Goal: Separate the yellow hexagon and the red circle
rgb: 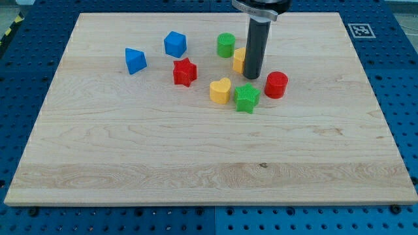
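Observation:
The yellow hexagon [239, 59] sits near the view's top centre, partly hidden behind my rod. The red circle [276, 85] stands to its lower right, a short gap away. My tip [253, 78] rests on the board between them, touching the hexagon's right side and just left of the red circle.
A green circle [226, 45] lies above-left of the hexagon. A green star [247, 98] and a yellow heart [221, 91] lie just below my tip. A red star [185, 72], a blue cube [175, 44] and a blue triangle [135, 61] lie to the left on the wooden board [130, 163].

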You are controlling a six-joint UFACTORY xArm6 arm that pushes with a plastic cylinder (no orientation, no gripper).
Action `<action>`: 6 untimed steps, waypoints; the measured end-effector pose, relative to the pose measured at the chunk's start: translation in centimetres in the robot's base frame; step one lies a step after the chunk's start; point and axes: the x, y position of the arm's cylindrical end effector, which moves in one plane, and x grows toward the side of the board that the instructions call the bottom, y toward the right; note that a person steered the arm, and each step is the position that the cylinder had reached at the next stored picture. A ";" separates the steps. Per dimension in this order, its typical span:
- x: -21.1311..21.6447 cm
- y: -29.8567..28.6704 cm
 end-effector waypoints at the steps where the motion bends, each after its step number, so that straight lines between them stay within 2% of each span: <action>1: 0.9 2.1; 4: -0.9 9.2; 6: -1.5 9.6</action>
